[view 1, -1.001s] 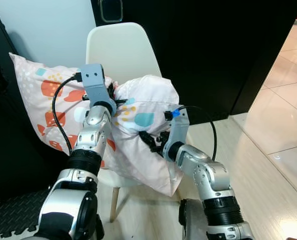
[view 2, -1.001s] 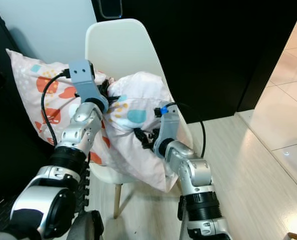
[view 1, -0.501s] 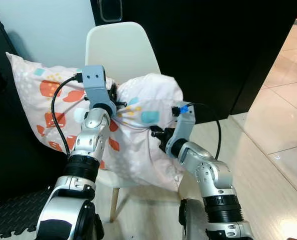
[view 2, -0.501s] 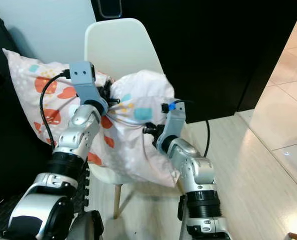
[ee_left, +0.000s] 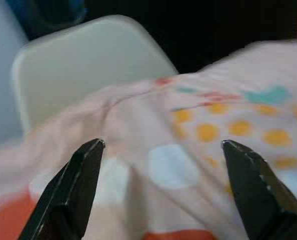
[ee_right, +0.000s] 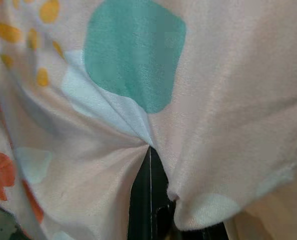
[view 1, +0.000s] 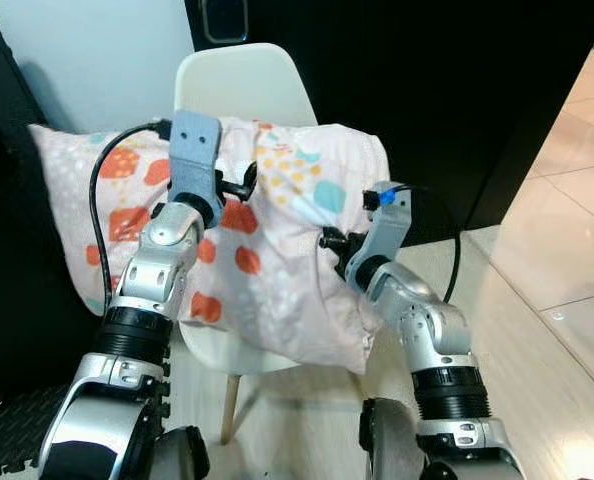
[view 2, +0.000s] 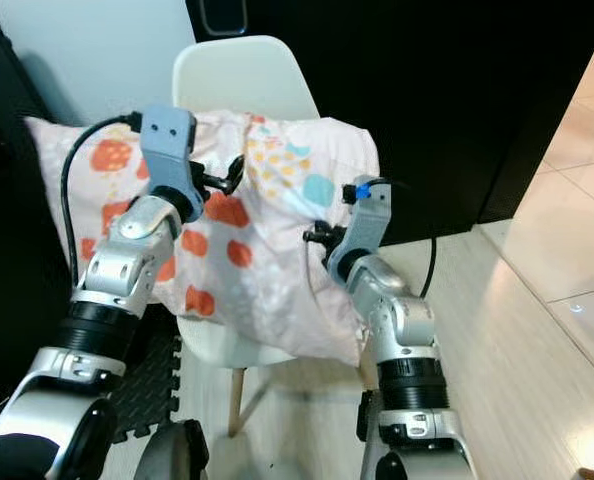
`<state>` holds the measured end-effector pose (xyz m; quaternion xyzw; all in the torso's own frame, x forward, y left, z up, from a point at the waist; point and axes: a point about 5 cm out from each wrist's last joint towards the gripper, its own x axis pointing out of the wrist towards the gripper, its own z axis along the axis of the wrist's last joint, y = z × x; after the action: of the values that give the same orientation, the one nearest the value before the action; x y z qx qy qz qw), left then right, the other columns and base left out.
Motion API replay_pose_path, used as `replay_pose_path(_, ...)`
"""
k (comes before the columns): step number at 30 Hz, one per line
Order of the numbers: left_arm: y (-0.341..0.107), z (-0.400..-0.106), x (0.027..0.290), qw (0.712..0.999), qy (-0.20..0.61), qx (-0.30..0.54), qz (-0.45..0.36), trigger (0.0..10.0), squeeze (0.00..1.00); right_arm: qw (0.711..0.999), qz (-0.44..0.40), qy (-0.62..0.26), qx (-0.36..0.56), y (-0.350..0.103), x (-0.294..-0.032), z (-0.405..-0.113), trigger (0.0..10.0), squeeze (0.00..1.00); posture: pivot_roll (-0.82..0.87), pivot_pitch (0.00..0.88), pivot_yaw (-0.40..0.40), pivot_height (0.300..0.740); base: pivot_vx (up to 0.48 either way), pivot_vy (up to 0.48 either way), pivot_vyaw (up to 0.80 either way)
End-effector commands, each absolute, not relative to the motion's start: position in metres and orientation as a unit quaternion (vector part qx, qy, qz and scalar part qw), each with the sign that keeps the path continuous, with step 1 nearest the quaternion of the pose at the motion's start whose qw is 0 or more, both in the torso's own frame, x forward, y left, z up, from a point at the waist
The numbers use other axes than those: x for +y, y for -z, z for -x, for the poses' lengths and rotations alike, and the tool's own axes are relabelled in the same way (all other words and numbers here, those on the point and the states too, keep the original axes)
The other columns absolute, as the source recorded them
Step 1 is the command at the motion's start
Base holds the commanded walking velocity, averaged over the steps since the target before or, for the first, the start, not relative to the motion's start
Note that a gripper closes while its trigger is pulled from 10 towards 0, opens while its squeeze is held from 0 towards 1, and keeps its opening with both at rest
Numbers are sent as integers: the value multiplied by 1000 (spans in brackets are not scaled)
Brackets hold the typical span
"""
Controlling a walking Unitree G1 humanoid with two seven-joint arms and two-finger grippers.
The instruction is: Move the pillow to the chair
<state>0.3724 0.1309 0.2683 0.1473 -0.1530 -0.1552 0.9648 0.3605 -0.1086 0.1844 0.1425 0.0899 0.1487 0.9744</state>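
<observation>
The pink pillow point(view 1: 277, 250), printed with orange, teal and yellow spots, lies spread across the seat of the white chair point(view 1: 242, 85) and leans on its backrest. One corner hangs off the seat's front right. My left gripper point(view 1: 235, 185) is at the pillow's upper middle. In the left wrist view its fingers point(ee_left: 78, 180) stand wide open over the fabric. My right gripper point(view 1: 332, 240) is at the pillow's right edge, shut on a pinched fold of the cover point(ee_right: 153, 145).
A black cabinet point(view 1: 447, 90) stands behind and to the right of the chair. A black case point(view 1: 2, 250) is on the left, against the pillow's left corner. A black foam mat point(view 1: 27, 425) lies at lower left. Glossy tiles point(view 1: 577, 220) run to the right.
The bunched pillow has been raised and spread flat over the chair. Both arms moved up and forward. The left gripper, earlier sunk in a fold, now stands open.
</observation>
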Motion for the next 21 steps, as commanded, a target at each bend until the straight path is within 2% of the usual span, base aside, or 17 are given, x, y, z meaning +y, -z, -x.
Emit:
replay_pose_path(1,-270,-366,138,951,156,-149,-220,10000,1000,982,-135,-114,70,-191,-122,-369,0,0,-28,87,25,495,0,0,0)
replay_pose_path(4,-262,-361,152,950,137,-125,-253,10000,1000,988,-117,-80,54,-201,-136,-383,0,0,-16,94,19,495,0,0,0)
replay_pose_path(7,-260,-360,153,950,135,-121,-254,10000,1000,990,-111,-69,49,-204,-141,-387,0,0,-15,95,19,495,0,0,0)
replay_pose_path(9,-258,-357,155,952,129,-113,-253,10000,1000,995,-86,-38,31,-217,-158,-397,0,0,-8,99,14,495,0,0,0)
replay_pose_path(10,-258,-357,155,952,129,-113,-253,10000,1000,995,-86,-38,31,-217,-158,-397,0,0,-8,99,14,495,0,0,0)
replay_pose_path(11,-256,-356,156,953,128,-107,-255,10000,235,996,-80,-22,21,-225,-168,-401,0,0,-4,101,11,495,0,0,0)
replay_pose_path(13,-255,-355,156,953,126,-104,-256,10000,235,997,-77,-11,16,-230,-174,-404,0,0,-4,101,11,495,0,0,0)
replay_pose_path(14,-252,-353,155,953,129,-98,-256,10000,0,998,-66,5,1,-241,-183,-407,0,0,-4,106,6,495,0,0,0)
replay_pose_path(21,-249,-351,153,953,128,-91,-259,10000,0,999,-43,28,-10,-249,-192,-411,0,0,-5,110,8,495,0,0,0)
